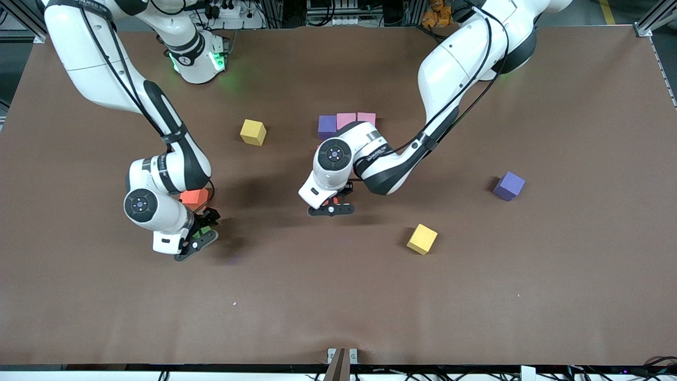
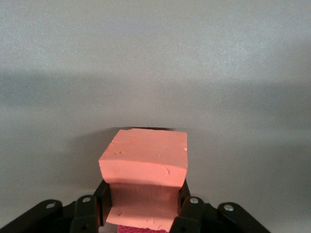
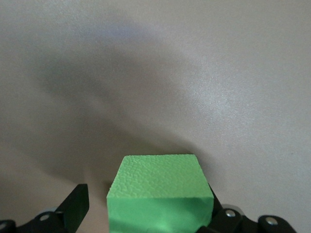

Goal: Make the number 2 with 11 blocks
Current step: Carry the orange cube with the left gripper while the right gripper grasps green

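Table (image 1: 555, 275), brown and matte, carries everything. Left arm reaches in from its base toward the middle; left gripper (image 1: 332, 207) sits low over the table just on the camera side of the started digit, fingers (image 2: 103, 201) clamped on a pink-orange block (image 2: 144, 162), which in the left wrist view is squeezed at its lower half between the pads, a sliver of crimson showing beneath it. Right arm bends down toward its own end of the table; right gripper (image 1: 198, 235) straddles a green block (image 3: 160, 191), fingers (image 3: 75, 206) spread wide, one clearly apart from the cube's side, so no grip visible. Orange block (image 1: 193, 197) lies just beside that wrist, partly hidden by it. Partial number 2: purple block (image 1: 327, 126) and two pink blocks (image 1: 355, 119) in a touching row, farther from the camera than the left wrist; anything below them is covered by the arm. Loose purple cube (image 1: 509, 186) sits toward the left arm's end. Two yellow cubes (image 1: 253, 132) lie apart, one between the arms, the other nearer the camera
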### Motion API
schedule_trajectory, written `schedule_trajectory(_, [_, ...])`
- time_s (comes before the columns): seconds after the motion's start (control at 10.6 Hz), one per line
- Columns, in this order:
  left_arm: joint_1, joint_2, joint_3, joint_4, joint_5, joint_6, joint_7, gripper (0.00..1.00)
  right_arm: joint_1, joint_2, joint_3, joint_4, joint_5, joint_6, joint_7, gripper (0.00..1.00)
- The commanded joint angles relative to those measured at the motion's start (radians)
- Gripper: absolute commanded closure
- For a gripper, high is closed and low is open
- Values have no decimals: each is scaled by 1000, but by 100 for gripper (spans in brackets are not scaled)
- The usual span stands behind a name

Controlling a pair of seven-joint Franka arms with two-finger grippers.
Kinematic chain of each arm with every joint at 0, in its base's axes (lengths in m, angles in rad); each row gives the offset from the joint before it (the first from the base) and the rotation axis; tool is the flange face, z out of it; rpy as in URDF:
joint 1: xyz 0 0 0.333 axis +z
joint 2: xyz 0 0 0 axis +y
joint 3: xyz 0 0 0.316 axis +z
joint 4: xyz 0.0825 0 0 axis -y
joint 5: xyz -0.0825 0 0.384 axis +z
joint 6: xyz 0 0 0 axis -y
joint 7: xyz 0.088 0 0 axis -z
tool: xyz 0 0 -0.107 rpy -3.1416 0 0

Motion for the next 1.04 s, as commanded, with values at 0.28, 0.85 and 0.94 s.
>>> schedule_trajectory(0.28, [-15, 13, 17, 23, -45, -2, 29, 46, -39, -15, 15, -18, 0, 4, -39, 0])
schedule_trajectory(0.85, [-14, 10, 21, 12, -60, -19, 29, 45, -39, -17, 15, -18, 0, 1, -39, 0])
schedule_trajectory(0.94, [-14, 10, 21, 12, -60, -20, 29, 44, -39, -17, 15, -18, 0, 1, -39, 0])
